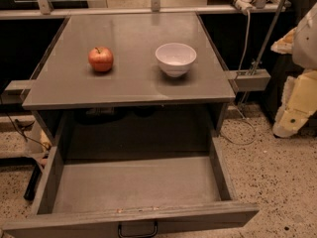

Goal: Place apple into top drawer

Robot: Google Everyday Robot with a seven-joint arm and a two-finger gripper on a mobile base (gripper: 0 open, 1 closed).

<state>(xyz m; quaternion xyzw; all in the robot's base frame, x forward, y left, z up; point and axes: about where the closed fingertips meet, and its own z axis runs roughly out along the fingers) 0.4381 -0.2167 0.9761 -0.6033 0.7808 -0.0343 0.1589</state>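
The apple [101, 59], red with an orange-yellow blush and a short stem, sits on the left part of the grey tabletop [133, 83]. The top drawer [133, 182] is pulled open below the tabletop's front edge; its flat grey bottom holds nothing, and its black handle [137, 230] shows at the bottom of the view. My gripper [296, 103], white and yellowish, hangs at the far right edge of the view, beside the table's right side and well away from the apple and the drawer. It holds nothing that I can see.
A white bowl [176, 58] stands on the tabletop to the right of the apple. A white cable [243, 58] and a metal bracket [250, 78] are at the table's right side. Speckled floor surrounds the drawer.
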